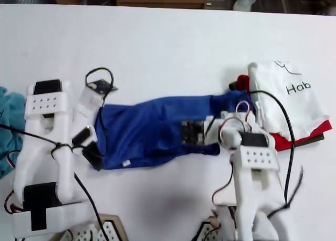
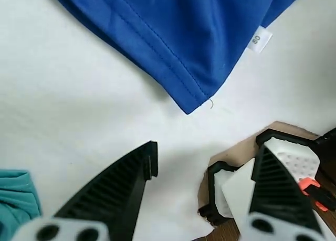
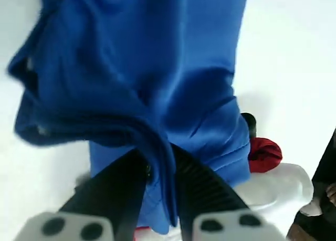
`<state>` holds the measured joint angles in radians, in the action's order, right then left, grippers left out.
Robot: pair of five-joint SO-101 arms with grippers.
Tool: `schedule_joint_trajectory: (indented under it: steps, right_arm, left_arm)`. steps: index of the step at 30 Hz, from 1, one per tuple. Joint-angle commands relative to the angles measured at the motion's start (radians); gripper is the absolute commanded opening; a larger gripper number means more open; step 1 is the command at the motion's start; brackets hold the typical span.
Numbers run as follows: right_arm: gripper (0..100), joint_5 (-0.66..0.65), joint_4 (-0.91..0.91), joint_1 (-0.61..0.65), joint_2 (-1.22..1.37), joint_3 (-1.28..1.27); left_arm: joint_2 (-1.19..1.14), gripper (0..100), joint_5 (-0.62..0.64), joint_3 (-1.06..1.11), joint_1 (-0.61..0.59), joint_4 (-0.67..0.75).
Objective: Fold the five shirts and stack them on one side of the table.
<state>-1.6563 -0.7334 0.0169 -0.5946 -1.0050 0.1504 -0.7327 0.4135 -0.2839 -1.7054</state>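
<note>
Blue shirt point(image 1: 152, 128) is lying crumpled across the middle of the table point(image 1: 173, 36); we are pinching a fold of it in our right gripper point(image 3: 157, 157), while our left gripper point(image 2: 207, 152) is hovering spread wide beside its hem corner, empty

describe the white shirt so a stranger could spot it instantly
On the white table, look to the right end in the high view, past the blue shirt. The white shirt lies folded atop a red shirt, the only one with dark lettering.
</note>
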Motion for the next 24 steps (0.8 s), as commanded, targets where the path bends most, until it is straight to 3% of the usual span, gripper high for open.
schedule_joint_trajectory:
  steps: [1,8,14,20,24]
  right_arm:
    - [2.2,0.078,0.064,0.012,0.147,0.121]
    - [2.3,0.15,0.059,0.013,0.39,0.284]
    - [3.3,0.221,0.059,0.013,0.418,0.284]
    - [25.0,0.342,0.013,0.007,0.406,0.284]
    - [26.6,0.367,-0.038,0.001,0.298,0.285]
  left_arm:
    - [0.037,31,-0.012,-0.027,-0.009,-0.015]
    - [0.037,31,-0.012,-0.027,-0.009,-0.015]
    - [0.037,31,-0.012,-0.027,-0.003,-0.009]
    - [0.034,31,-0.021,-0.028,-0.003,-0.005]
    - [0.032,31,-0.038,-0.028,-0.003,0.015]
